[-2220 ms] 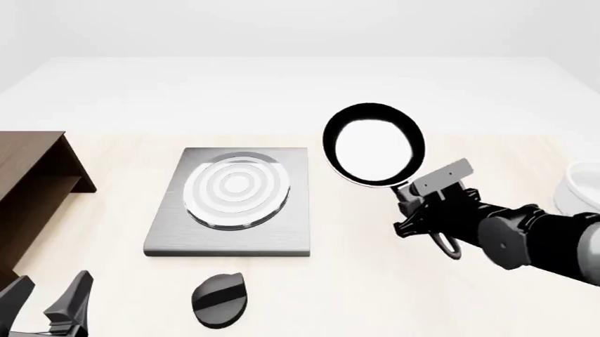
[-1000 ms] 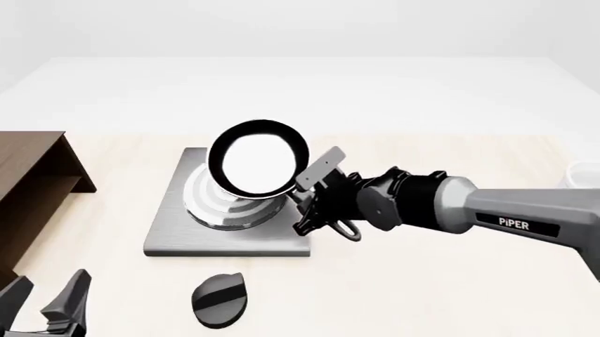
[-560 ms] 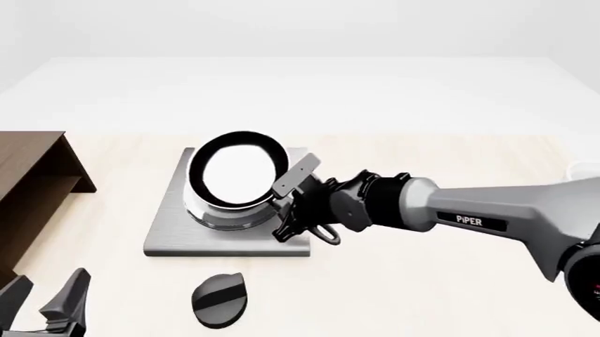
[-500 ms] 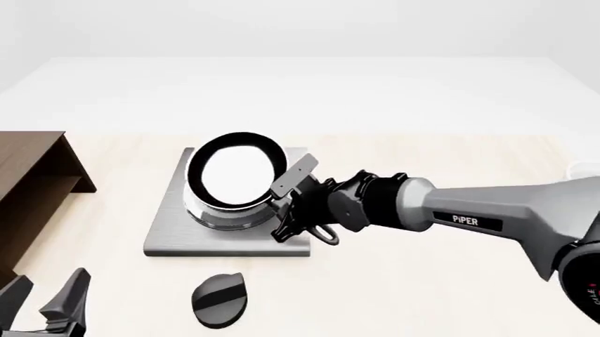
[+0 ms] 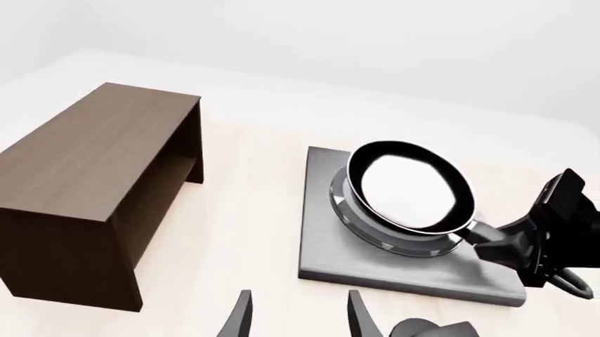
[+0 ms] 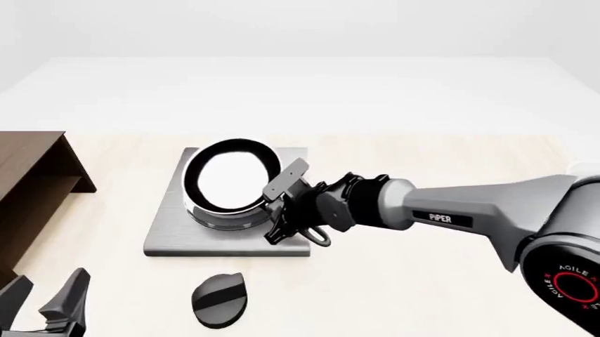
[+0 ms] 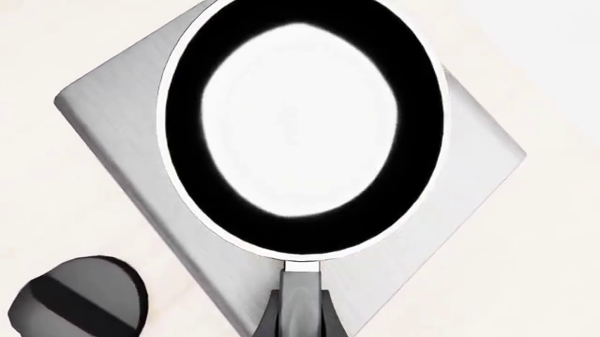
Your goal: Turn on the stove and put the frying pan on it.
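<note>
Right gripper (image 6: 281,210) clamps the pan (image 6: 227,181) handle; pan sits over the stove (image 6: 168,235) burner, hiding most of its rings. Left gripper (image 6: 42,309), fingers apart and empty, is cut off at the frame edge beside the knob (image 6: 218,300).

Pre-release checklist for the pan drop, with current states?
1. Frying pan over the burner rings: ok, centred on them in the right wrist view.
2. Pan seated flat on the stove: cannot tell; left wrist view shows it tilted, rings visible under its near side.
3. Right gripper grip on the handle: ok, shut on it.
4. Knob turned on: cannot tell; no indicator visible.
5. Left gripper free for the knob: ok, open, beside it.
6. Cabinet clear of the stove: ok.
</note>
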